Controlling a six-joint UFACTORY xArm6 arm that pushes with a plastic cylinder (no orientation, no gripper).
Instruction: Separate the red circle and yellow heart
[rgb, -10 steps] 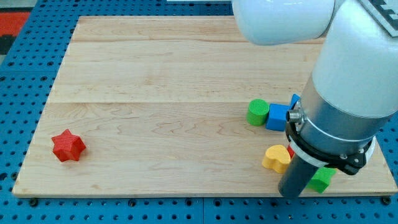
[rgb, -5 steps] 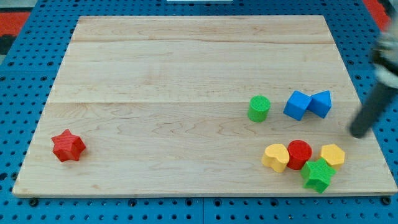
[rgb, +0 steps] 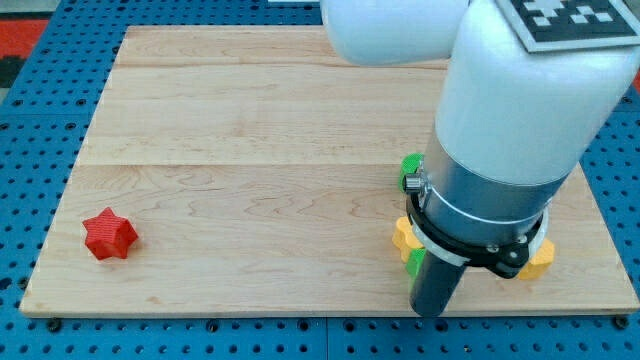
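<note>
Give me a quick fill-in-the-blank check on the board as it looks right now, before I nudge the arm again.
1. The red star lies alone near the view's ____ edge.
2. The rod ends with my tip near the board's ____ edge.
3. Of the yellow heart only a sliver shows; the ____ hides the rest.
4. The red circle is ____ in this view.

Missing words: left; bottom; arm; hidden

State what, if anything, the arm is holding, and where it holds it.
Nothing is held: the arm ends in a plain rod. My tip rests on the board, below the half-hidden yellow heart.

White arm (rgb: 520, 80), grey collar, dark rod (rgb: 437, 285)
</note>
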